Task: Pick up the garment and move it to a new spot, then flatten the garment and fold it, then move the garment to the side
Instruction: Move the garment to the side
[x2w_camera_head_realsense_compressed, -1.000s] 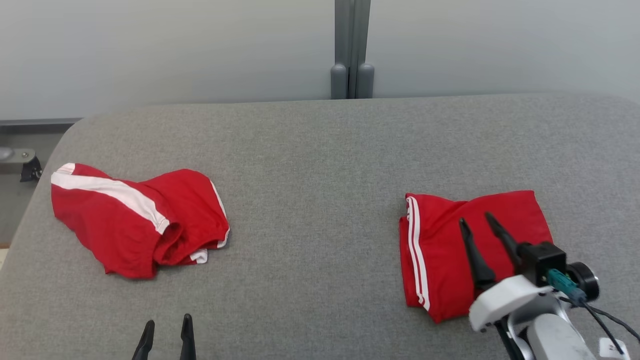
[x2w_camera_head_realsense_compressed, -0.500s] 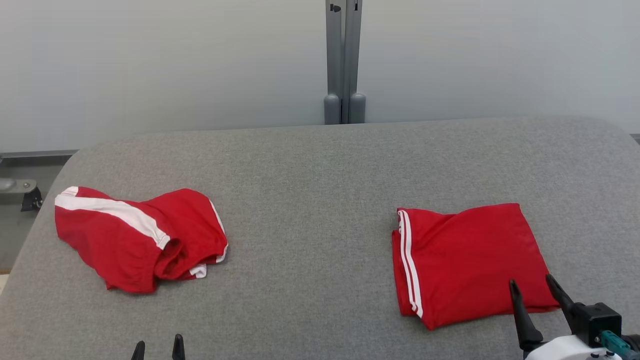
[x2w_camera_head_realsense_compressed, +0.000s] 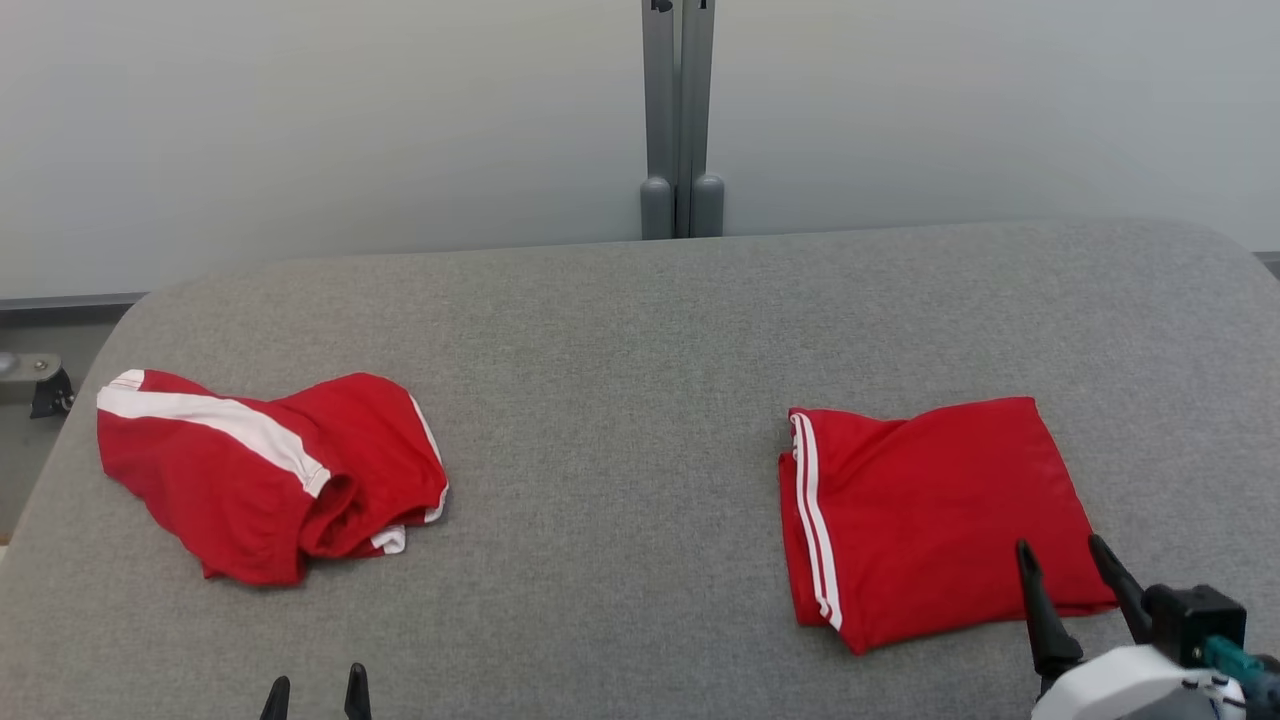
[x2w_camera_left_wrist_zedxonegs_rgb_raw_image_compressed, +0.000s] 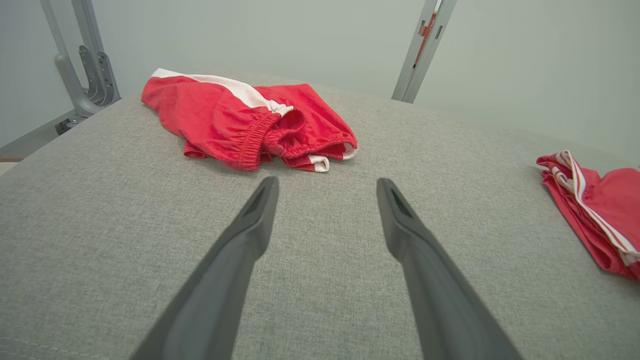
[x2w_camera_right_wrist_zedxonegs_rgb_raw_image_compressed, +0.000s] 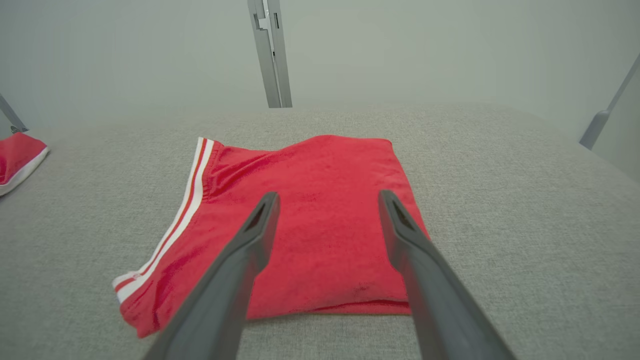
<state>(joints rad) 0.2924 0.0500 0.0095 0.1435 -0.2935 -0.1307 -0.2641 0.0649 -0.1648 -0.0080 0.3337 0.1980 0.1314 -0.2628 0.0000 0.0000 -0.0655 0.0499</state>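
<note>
The grey table (x2w_camera_head_realsense_compressed: 640, 330) carries 2 red garments well apart: a crumpled garment (x2w_camera_head_realsense_compressed: 260, 475) left, a folded garment (x2w_camera_head_realsense_compressed: 930, 510) right.

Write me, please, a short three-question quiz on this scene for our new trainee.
1. True or false: the folded garment lies on the right half of the grey table.
2. The right tool is: A) shut on cloth; B) open and empty; C) shut and empty.
3. Fill in: the crumpled garment lies on the robot's ___ side.
Key: 1 true; 2 B; 3 left.
</note>
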